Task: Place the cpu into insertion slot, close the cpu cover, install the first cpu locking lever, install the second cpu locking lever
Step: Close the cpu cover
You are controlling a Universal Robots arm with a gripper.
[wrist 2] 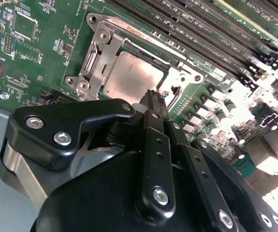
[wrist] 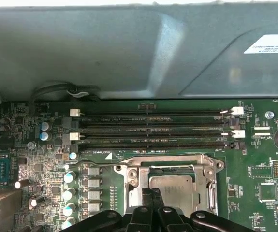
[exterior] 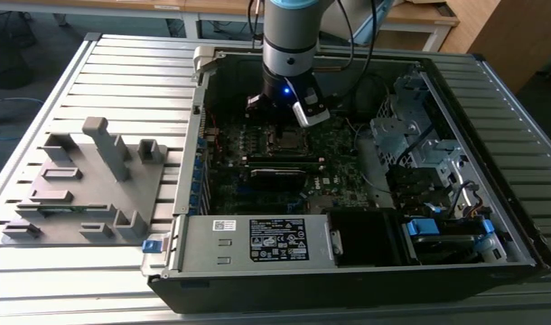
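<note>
The cpu (wrist 2: 131, 77) lies flat in the insertion slot (wrist 2: 146, 54), metal top up. The cpu cover (wrist 2: 97, 63) looks to be down around it. It sits on the motherboard (wrist 2: 27, 58), with the long memory slots (wrist 2: 201, 34) between it and the board's nearer edge. It is square, so it has no long axis, and its sides run parallel to those slots. I judge it light, stiff, slick on top and delicate underneath, best taken by opposite edges. My gripper (wrist 2: 154, 96) hangs at its edge with its fingers pinched together, holding nothing I can see.
</note>
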